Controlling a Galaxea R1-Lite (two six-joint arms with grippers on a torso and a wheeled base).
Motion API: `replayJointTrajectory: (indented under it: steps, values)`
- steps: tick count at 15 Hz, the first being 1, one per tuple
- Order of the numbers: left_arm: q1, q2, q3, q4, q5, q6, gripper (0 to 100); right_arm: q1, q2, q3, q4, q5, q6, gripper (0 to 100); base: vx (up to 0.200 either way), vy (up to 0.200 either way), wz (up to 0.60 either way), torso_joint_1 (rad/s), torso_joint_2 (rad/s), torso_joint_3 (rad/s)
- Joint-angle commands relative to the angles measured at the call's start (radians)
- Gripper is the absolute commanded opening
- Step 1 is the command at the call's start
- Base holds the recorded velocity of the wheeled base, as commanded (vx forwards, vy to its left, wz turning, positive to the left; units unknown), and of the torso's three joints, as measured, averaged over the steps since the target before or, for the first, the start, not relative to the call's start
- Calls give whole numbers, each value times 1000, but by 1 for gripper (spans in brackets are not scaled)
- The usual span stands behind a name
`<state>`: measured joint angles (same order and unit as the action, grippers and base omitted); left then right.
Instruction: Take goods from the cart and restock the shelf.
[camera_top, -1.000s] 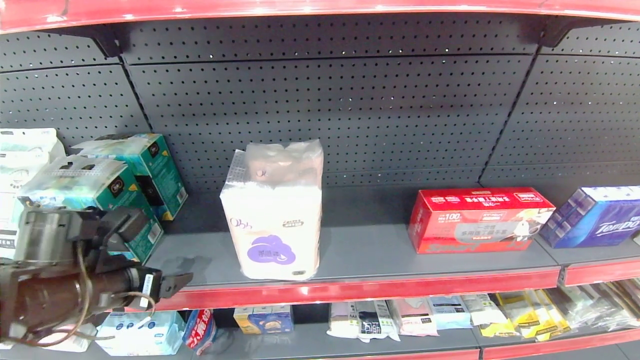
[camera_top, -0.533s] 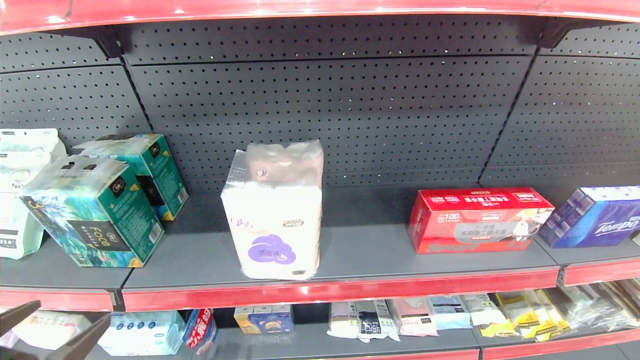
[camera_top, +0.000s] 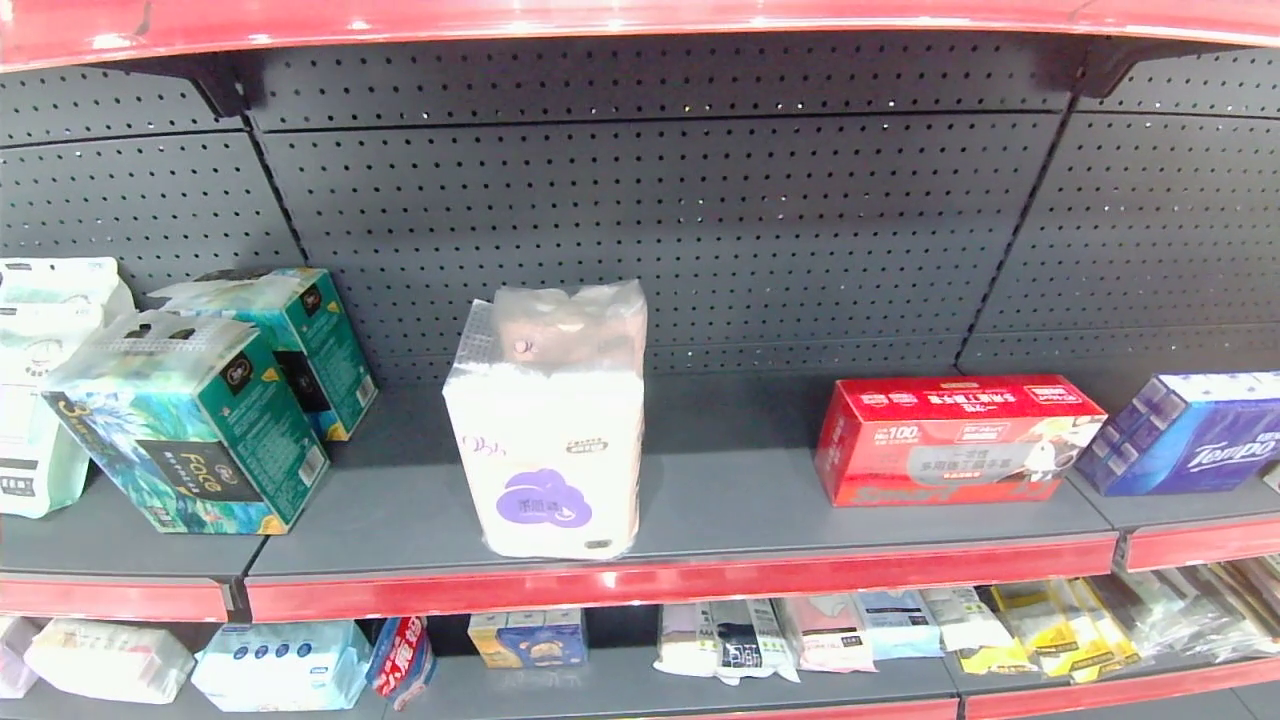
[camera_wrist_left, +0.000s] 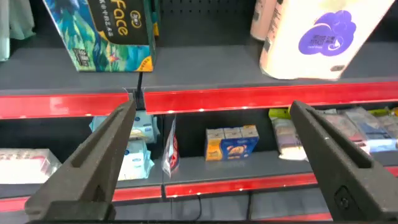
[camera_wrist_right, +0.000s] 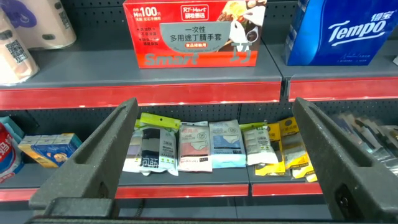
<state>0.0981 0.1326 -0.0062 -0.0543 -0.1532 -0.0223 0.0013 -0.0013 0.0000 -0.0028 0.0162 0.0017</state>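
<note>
Twice confirmed, once per arm: spread wide and holding nothing at the left gripper (camera_wrist_left: 212, 107); spread wide and holding nothing at the right gripper (camera_wrist_right: 216, 102). Found the left gripper facing the red front edge of the middle shelf (camera_top: 720, 480), lower than the toilet-roll pack (camera_top: 545, 440). Found the right gripper facing the same red edge farther right, below the red box (camera_top: 955, 440), and facing the flat packets (camera_top: 830, 630) on the lower shelf (camera_top: 620, 690).

Located the toilet-roll pack upright on the middle shelf, close to the front edge, well apart from goods on either side, touched by neither gripper. Logged to its left a front green box (camera_top: 190, 430), turned corner-forward, with a rear green box (camera_top: 305, 340) behind it by the perforated back panel (camera_top: 700, 220); cannot tell whether touching. Logged a white-and-green pack (camera_top: 30, 400) just beside the front green box at the far left. Logged the red box lying flat to the right, and a blue tissue pack (camera_top: 1195, 432) beyond it on the adjoining shelf section. Noted also on the lower shelf a small blue-and-yellow box (camera_top: 530, 637) and white packs (camera_top: 280, 665) beneath the green boxes.
</note>
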Motion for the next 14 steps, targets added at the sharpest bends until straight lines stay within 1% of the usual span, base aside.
replayJointTrajectory:
  steps: [1,2,3,4,5,6,7,8,9,11,13,14]
  values:
    - [5,-34,6,1,1,9,100,0,1,0,0,1,0,100,0,0,0,0,0,0]
    - [5,-36,6,2,1,53,100,0,1,0,0,1,0,100,0,0,0,0,0,0]
    - [5,-36,6,4,-12,76,100,0,1,0,0,-1,0,100,0,0,0,0,0,0]
    - [-5,-34,6,7,-55,82,100,0,1,0,0,1,0,100,0,0,0,0,0,0]
    - [-5,-37,6,8,-82,111,100,0,1,0,0,1,0,100,0,0,0,0,0,0]
    - [-5,-37,6,10,-82,151,100,0,1,0,0,1,0,100,0,0,0,0,0,0]
    - [-5,-36,6,13,-71,147,100,0,1,0,0,1,0,100,0,0,0,0,0,0]
    - [-6,-19,3,22,-66,127,100,0,1,0,0,1,0,100,0,0,0,0,0,0]
    - [-5,-8,3,22,-65,124,100,0,1,0,0,1,-2,100,0,0,0,0,0,0]
    - [-1,-36,6,17,-55,131,100,0,1,0,0,-1,-3,100,0,0,0,0,0,0]
    - [2,-36,6,14,23,131,100,0,1,0,0,-1,-5,100,0,0,0,0,0,0]
    - [2,-36,6,14,26,131,100,0,1,0,0,-4,-3,100,0,0,0,0,0,0]
